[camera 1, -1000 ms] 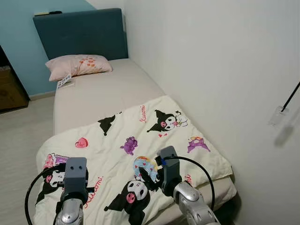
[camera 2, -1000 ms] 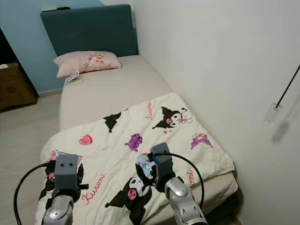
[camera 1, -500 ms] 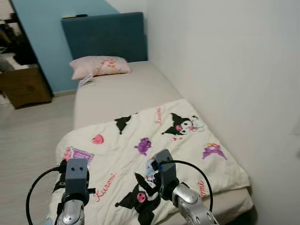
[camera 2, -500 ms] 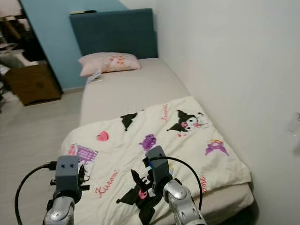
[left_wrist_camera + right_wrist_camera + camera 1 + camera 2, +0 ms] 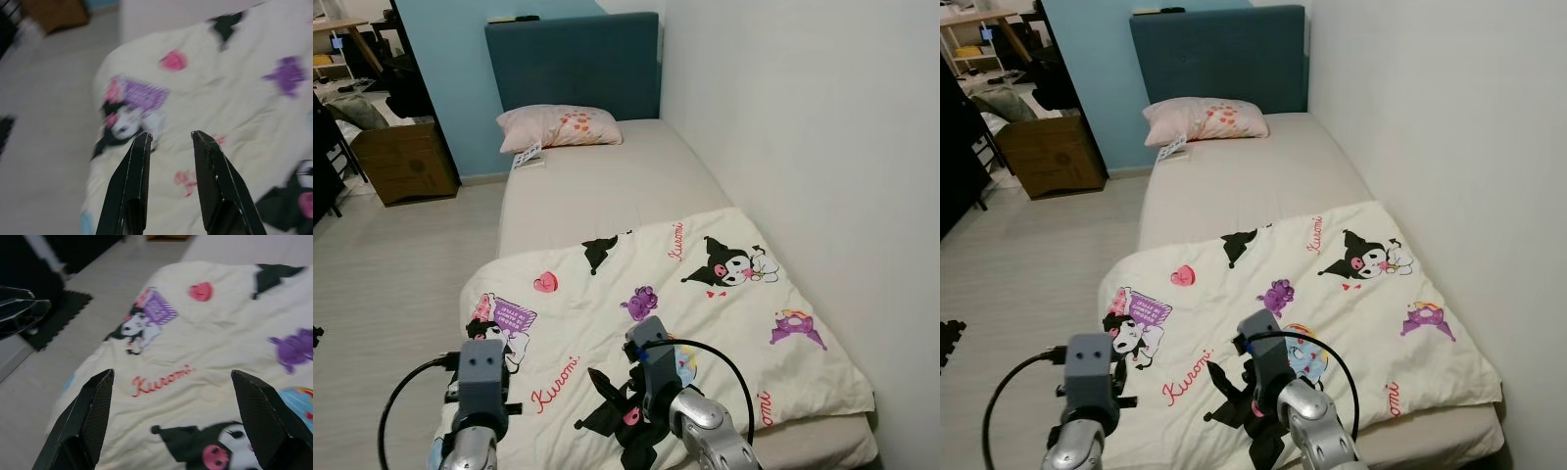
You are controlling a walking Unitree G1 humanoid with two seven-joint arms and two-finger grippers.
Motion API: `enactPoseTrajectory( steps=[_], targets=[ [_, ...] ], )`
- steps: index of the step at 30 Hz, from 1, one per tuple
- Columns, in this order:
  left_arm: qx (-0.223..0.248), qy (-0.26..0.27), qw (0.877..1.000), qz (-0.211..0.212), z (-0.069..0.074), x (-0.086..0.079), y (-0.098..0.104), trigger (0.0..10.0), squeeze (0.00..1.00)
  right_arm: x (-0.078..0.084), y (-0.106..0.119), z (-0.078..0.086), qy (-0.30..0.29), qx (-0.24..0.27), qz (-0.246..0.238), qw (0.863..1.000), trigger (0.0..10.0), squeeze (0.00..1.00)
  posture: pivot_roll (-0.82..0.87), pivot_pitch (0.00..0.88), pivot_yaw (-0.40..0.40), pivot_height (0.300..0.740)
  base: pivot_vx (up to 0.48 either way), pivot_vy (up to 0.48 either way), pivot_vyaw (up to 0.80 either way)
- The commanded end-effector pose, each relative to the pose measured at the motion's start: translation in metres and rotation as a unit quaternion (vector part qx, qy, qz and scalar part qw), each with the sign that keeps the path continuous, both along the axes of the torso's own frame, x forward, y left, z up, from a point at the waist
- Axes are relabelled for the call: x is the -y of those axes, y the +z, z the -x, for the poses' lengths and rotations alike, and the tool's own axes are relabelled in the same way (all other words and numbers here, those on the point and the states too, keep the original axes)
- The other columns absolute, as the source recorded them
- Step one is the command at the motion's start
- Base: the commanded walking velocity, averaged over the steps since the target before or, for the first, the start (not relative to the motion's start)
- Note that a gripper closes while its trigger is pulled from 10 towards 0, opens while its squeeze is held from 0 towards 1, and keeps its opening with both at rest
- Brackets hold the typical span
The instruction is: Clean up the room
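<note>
Bottom of frame: 2 grippers, both raised over the near end of the bed. Left gripper at lower left, fingers a narrow gap apart, nothing between them; in left wrist view it hangs above the blanket's left edge, near the purple-sign print. Right gripper at lower centre, fingers spread wide, holding nothing; right wrist view has the red "Kuromi" lettering and a black cartoon head in the gap below it.

1 blanket, cream w/ black, pink and purple cartoon prints, spread over the lower half of the frame, covering the near part of the bed. It lies directly under and ahead of both grippers, not touched by either as far as can be seen. Its left edge droops over the mattress side toward the floor.

1 mattress, beige, bare in frame centre. 1 pink pillow at upper centre against 1 teal headboard; 1 small paper item just beside the pillow's near-left corner.

Upper left: 1 cardboard box on the floor, clutter behind it. White wall runs down the right.
</note>
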State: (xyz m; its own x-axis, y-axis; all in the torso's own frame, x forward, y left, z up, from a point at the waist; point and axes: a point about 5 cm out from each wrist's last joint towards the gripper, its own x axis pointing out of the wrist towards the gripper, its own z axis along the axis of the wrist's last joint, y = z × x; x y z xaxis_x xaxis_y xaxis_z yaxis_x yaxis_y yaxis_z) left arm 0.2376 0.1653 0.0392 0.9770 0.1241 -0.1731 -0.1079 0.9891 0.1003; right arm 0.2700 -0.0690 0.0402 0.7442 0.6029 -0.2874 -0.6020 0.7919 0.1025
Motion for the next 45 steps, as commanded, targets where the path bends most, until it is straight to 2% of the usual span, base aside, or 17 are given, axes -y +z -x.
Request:
enactPoseTrajectory(
  steps=[1,5,9,15,30,45],
  targets=[
    [0.006,0.017,1.0,-0.007,0.001,-0.005,0.0,10.0,0.0,0.0,0.0,0.003,-0.002,0.001,-0.004,1.0,10.0,0.0,-0.02,0.013,0.017,0.74,0.0,-0.48,0.0],
    [0.019,0.027,0.999,-0.035,0.001,-0.007,0.004,10.0,0.0,0.0,0.0,0.003,0.001,0.004,-0.002,1.0,10.0,0.0,-0.02,0.013,0.014,0.74,0.0,-0.48,0.0],
    [0.021,0.031,0.999,-0.037,0.001,-0.007,0.004,10.0,0.0,0.0,0.0,0.003,0.001,0.004,-0.002,1.0,10.0,0.0,-0.02,0.012,0.012,0.74,0.0,-0.48,0.0],
    [0.022,0.059,0.998,0.004,0.006,-0.01,-0.001,10.0,0.0,-0.001,-0.002,0.006,0.024,0.008,0.015,1.0,10.0,0.0,-0.03,0.004,-0.001,0.74,0.0,-0.08,0.0],
    [0.032,0.057,0.998,-0.001,0.008,-0.007,-0.002,10.0,0.0,-0.002,-0.001,0.008,0.037,0.014,0.024,0.999,10.0,0.0,-0.03,0.0,-0.006,0.74,0.0,0.0,0.0],
    [0.043,0.074,0.996,0.009,0.011,-0.008,0.001,10.0,0.0,-0.001,0.0,0.007,0.042,0.016,0.029,0.999,10.0,0.0,-0.03,0.0,-0.016,0.74,0.0,-0.465,0.0]
  ],
)
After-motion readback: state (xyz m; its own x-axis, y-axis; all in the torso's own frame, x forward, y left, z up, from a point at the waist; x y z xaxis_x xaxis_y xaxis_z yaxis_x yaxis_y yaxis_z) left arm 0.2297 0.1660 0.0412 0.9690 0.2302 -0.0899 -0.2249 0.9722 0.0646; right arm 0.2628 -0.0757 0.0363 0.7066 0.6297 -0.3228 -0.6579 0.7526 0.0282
